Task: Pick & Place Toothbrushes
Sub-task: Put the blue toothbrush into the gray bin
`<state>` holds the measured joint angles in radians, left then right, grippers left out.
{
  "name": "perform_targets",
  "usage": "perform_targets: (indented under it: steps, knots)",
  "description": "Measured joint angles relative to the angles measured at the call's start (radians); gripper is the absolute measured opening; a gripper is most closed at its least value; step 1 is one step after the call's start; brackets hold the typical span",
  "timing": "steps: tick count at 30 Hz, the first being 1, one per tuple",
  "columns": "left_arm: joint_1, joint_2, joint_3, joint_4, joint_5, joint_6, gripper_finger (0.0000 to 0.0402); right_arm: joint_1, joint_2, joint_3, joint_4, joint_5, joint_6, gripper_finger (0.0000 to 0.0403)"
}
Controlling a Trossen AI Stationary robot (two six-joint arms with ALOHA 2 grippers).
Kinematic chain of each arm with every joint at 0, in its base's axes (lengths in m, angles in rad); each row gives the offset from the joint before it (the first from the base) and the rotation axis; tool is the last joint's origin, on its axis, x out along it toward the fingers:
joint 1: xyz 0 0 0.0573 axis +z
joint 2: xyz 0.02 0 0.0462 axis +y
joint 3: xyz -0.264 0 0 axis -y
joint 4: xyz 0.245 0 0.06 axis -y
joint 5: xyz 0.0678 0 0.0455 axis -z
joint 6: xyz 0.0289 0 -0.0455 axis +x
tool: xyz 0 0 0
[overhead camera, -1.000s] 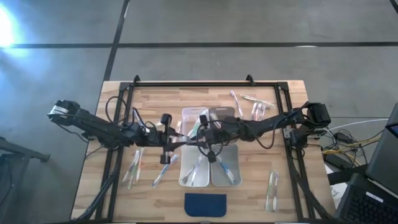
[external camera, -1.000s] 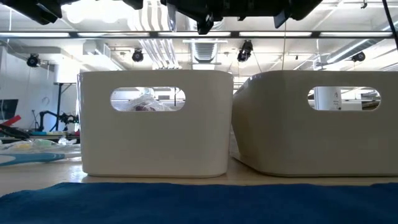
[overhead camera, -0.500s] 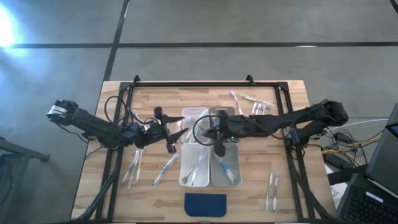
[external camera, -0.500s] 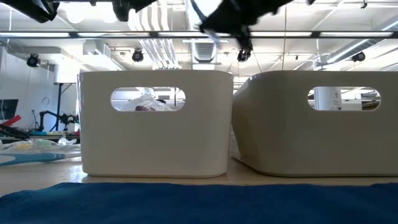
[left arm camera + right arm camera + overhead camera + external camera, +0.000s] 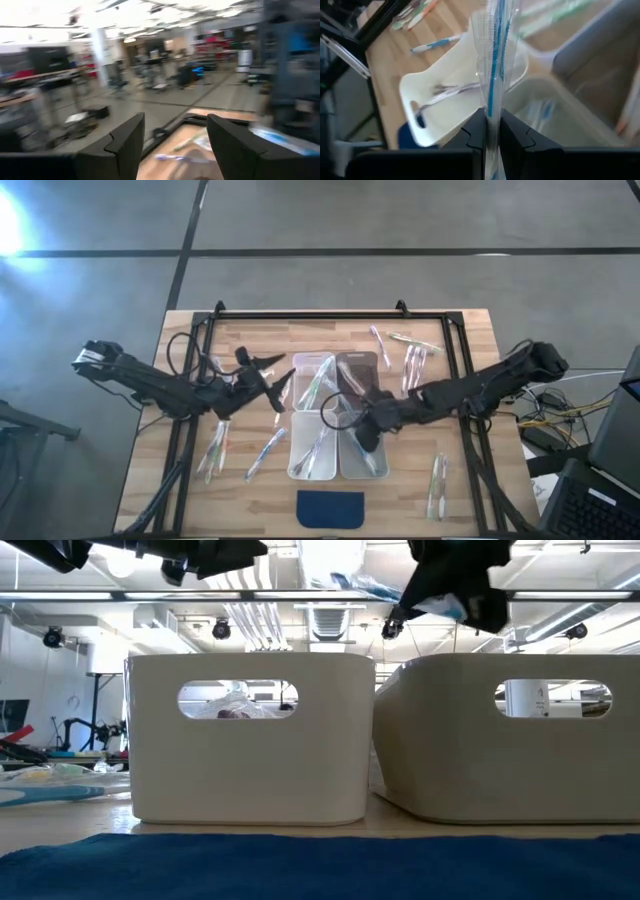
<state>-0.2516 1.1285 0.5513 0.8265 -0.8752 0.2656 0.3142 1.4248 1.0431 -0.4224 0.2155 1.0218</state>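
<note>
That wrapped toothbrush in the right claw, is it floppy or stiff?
The toothbrush probably stays stiff: it stands straight up from the right claw. Its clear wrapper looks thin and crinkly, so likely light, maybe slippery.

Bright ceiling lights [image 5: 250,615] glare in the low view. The left wrist view is motion-blurred. A glare patch whitens the floor [image 5: 10,225] in the high view.

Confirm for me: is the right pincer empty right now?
No, the right pincer is shut on a blue wrapped toothbrush that stands up between its fingers above the bins.
</note>
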Motion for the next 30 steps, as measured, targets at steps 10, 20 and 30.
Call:
perform_targets:
  steps: [10,20,30]
  knots:
    - [0.001,-0.042,0.000,-0.043,-0.405,0.195,0.0218,0.151,0.019,0.000,-0.153,0.075,0.414,0.0023]
    - [0.002,-0.047,0.000,-0.103,-0.422,0.261,0.0218,0.190,0.153,0.044,-0.184,0.061,0.532,0.0023]
    - [0.002,-0.054,0.000,-0.112,-0.482,0.262,0.0218,0.193,0.314,0.254,-0.408,-0.046,0.547,0.0023]
